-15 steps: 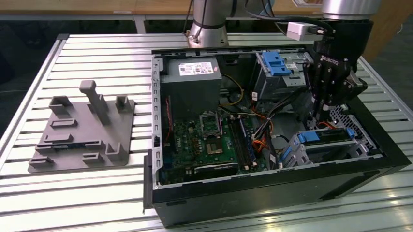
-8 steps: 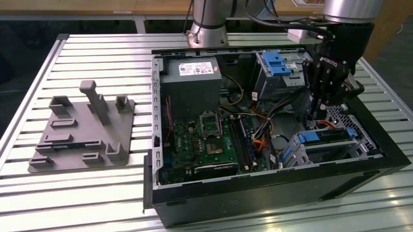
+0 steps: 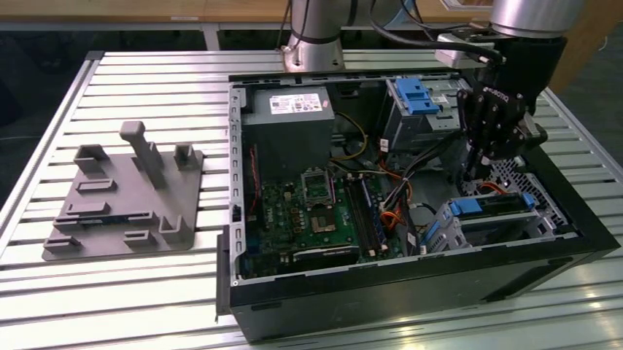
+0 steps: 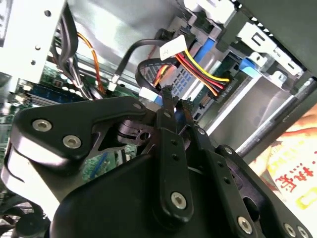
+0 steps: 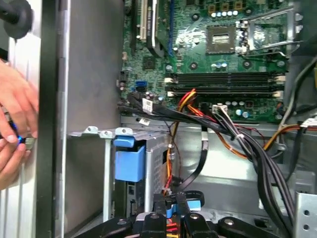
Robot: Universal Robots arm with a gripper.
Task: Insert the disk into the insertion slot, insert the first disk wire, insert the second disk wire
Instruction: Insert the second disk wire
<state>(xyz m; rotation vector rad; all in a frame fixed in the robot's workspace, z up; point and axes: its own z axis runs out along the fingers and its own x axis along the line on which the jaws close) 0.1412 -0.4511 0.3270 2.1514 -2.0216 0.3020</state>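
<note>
Exterior view shows you the black end effector (image 3: 475, 175) lowered inside the open black computer case (image 3: 389, 299), which stands on the slatted metal tabletop (image 3: 146, 292). Just beneath its fingertips is the flat silver disk in its bright blue plastic carrier (image 3: 492, 207), lying in the grey sheet-metal insertion slot (image 3: 501, 233). In the first wrist view the fingers are close together, clamped on a small blue plastic plug (image 5: 193, 203) at the end of a flat black cable (image 5: 202, 153). In the second wrist view, a red, yellow and black wire bundle (image 4: 203, 72) hangs just past the tips. A person's hand (image 5: 15, 114) is well off to one side, outside the case wall.
</note>
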